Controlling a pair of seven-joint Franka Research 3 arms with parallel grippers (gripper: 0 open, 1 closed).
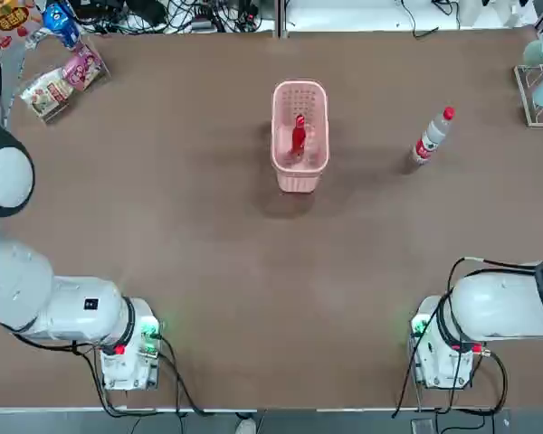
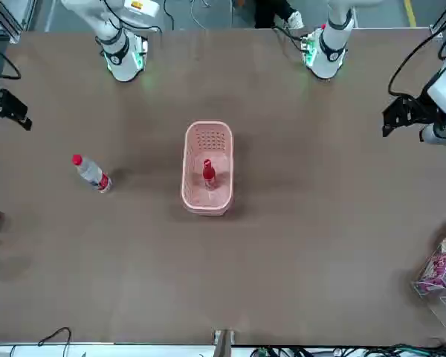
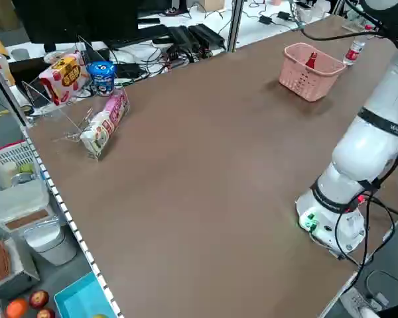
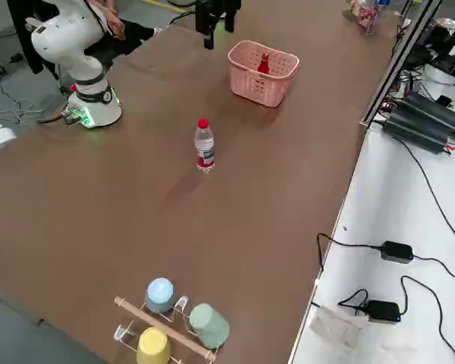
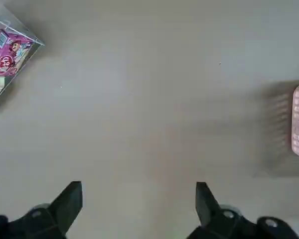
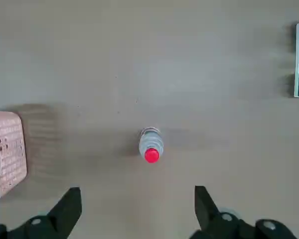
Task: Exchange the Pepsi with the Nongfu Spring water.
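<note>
Both arm bases, white with green lights, sit at the near edge of the brown surface, one at each side.

Left end effector: raised over bare surface on the left side, fingers spread wide, holding nothing.

Right end effector: raised over the right side, fingers likewise spread wide and empty, with the water bottle on the surface below it.

Pink basket: perforated plastic, mid-surface, far from the arm bases.

Pepsi: small all-red bottle, upright inside the basket.

Nongfu Spring water: clear bottle, red cap, red-and-white label, upright on the surface, well apart from the basket toward the robot's right.

Snack packets: a loose cluster in a clear holder, far left corner.

Cup rack: far right corner, carrying blue, green and yellow cups.

Cables and power adapters: along the white ledge beyond the far edge.
</note>
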